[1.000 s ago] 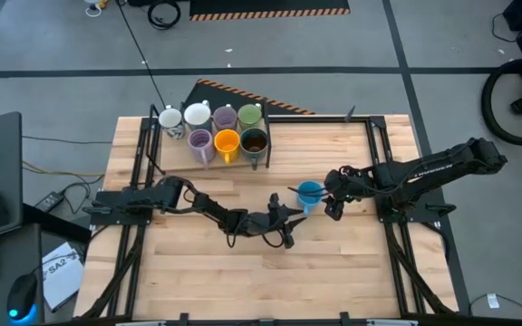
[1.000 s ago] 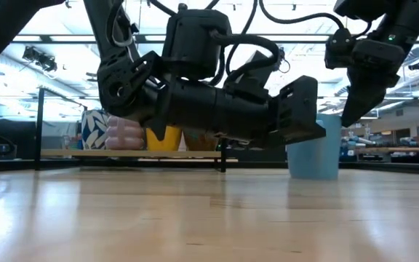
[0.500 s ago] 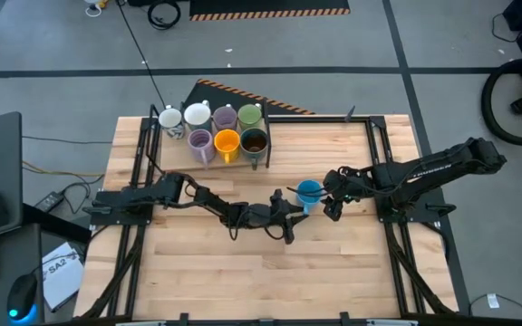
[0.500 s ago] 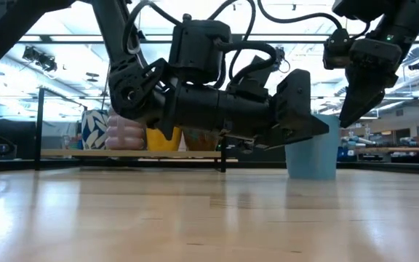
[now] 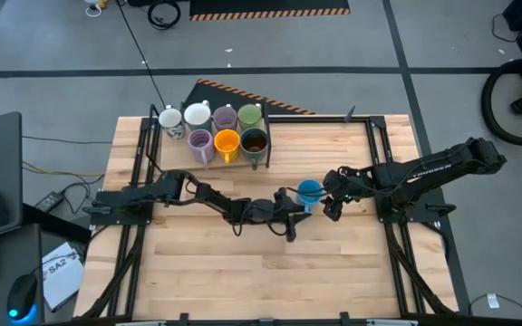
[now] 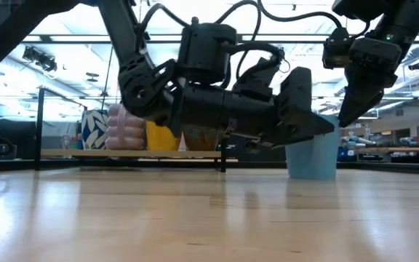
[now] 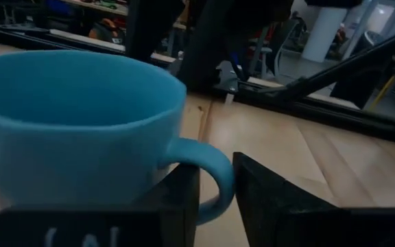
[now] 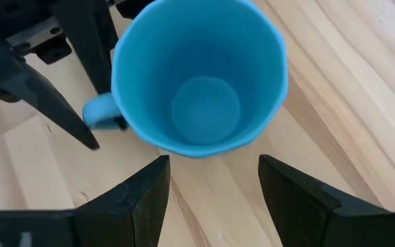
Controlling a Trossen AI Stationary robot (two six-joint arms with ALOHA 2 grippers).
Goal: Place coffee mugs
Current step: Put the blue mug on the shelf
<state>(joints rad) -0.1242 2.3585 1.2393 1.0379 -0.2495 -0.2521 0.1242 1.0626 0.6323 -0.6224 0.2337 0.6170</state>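
High view: the wooden table (image 5: 333,263) has eight coffee mugs on it. Seven of them stand close together near the far edge, toward the far left corner. In the back row are a white mug (image 5: 169,119), a second white mug (image 5: 197,114), a lilac mug (image 5: 225,117) and a green mug (image 5: 249,114). In the front row are another lilac mug (image 5: 200,140), an orange mug (image 5: 227,141) and a dark brown mug (image 5: 254,141).

The blue mug (image 5: 309,191) stands alone. It is upright, near the middle of the table, a little toward the right edge. It is empty inside.

The left arm lies low and reaches across the table from the left edge. The left gripper (image 5: 290,201) is right at the blue mug, on the side where the handle (image 7: 214,184) sticks out. In the left wrist view one dark finger (image 7: 180,195) is on one side of the handle and the other finger is on the other side. The claw is not clenched. The handle sits in the gap between the fingers, and the mug's bottom is on the wood.

The right arm comes in from the right edge. The right gripper (image 5: 331,201) hangs just above and beside the blue mug, on the side away from the handle. Its claw is spread wide and grasps nothing. In the right wrist view its two fingers (image 8: 139,199) show on the near side of the mug, not around it. In the low view it points down at the mug's rim.
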